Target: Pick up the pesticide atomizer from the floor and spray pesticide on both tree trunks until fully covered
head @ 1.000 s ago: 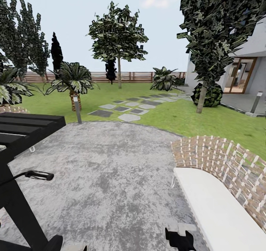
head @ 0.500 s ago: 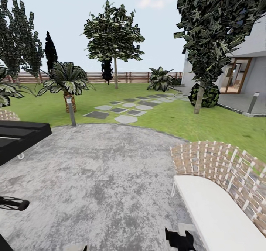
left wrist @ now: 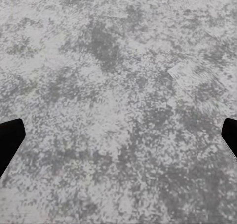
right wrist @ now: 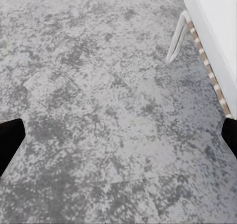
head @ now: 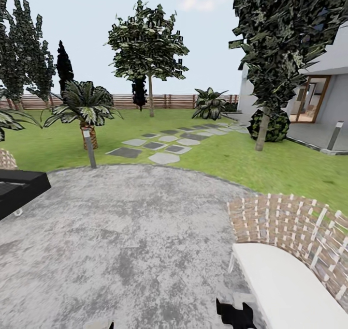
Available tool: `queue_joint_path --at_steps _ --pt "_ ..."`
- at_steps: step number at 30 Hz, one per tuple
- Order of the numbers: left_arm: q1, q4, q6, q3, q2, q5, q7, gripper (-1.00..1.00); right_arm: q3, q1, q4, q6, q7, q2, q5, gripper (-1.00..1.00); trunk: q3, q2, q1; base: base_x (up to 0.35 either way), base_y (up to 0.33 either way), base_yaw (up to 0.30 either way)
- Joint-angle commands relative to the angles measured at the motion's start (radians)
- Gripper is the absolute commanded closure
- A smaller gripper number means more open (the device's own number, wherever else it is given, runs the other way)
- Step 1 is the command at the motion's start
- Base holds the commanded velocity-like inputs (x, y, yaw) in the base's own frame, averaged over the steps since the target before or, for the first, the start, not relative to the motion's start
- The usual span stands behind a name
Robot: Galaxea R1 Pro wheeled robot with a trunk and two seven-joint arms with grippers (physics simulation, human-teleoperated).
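I stand on a round grey paved patch (head: 125,232) at the edge of the garden lawn (head: 217,159). Two leafy trees rise from the grass: one far off by the fence (head: 150,53), one nearer on the right (head: 270,53) with its trunk (head: 261,133) beside a dark bush. The pesticide atomizer is out of view. My left gripper (left wrist: 118,140) is open over bare grey paving, its black fingertips wide apart. My right gripper (right wrist: 118,140) is open too, over paving near a white bench leg; its black body (head: 235,315) pokes in at the head view's lower edge.
A white curved bench (head: 285,290) with a woven backrest lies close on the right. A black slatted bench (head: 19,188) sits left. A short lamp post (head: 89,147), a palm-like plant (head: 84,104), stepping stones (head: 159,147), the fence (head: 179,100) and the house (head: 319,97) lie ahead.
The whole head view has shifted, so the camera moved: the black bench has slid off to the left, the black bar near it has left the picture, and the white bench sits lower.
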State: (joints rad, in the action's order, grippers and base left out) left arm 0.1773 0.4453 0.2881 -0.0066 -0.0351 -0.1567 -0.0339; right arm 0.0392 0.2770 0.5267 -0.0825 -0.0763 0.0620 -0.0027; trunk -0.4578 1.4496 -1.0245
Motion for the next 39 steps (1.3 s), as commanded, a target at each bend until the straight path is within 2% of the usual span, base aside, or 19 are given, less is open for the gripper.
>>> queue_joint_path --at_steps 1,39 --pt "0.001 -0.001 0.003 -0.003 0.0 -0.007 -0.001 -1.0 0.004 0.001 -0.001 -0.004 0.0 0.001 0.0 -1.0 -0.001 0.0 -0.001 0.333 0.0 0.054" --pt "0.001 0.0 0.003 -0.003 0.0 -0.007 -0.001 -1.0 0.004 0.001 -0.002 -0.003 -0.002 0.002 0.0 -1.0 -0.001 0.0 -0.001 0.334 0.0 0.032"
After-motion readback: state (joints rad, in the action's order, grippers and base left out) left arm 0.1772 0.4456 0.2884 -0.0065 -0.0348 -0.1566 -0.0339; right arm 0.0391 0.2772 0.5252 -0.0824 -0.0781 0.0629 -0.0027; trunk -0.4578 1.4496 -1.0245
